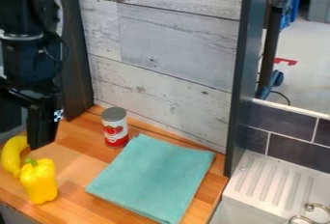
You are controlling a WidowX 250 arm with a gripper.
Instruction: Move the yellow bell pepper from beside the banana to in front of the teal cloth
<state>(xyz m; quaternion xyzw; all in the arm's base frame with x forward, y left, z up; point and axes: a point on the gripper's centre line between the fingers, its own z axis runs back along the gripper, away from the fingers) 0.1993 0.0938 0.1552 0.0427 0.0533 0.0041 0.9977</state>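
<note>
The black gripper (42, 127) hangs at the left side of the view, above the wooden counter. Just below it and to its left is a yellow banana (11, 155), partly hidden by the yellow bell pepper (40, 182) beside it. The pepper stands near the counter's front left, its green stem up. A red and white can (115, 127) with a grey lid stands upright near the back wall, right of the gripper. A folded teal cloth (155, 177) lies flat on the counter to the right of the can.
The wooden counter (80, 153) is bounded behind by a whitish plank wall (174, 59) and dark posts. At the right, past the counter's edge, are a white sink drainboard (268, 184) and a metal faucet part (312, 213), below dark tiles.
</note>
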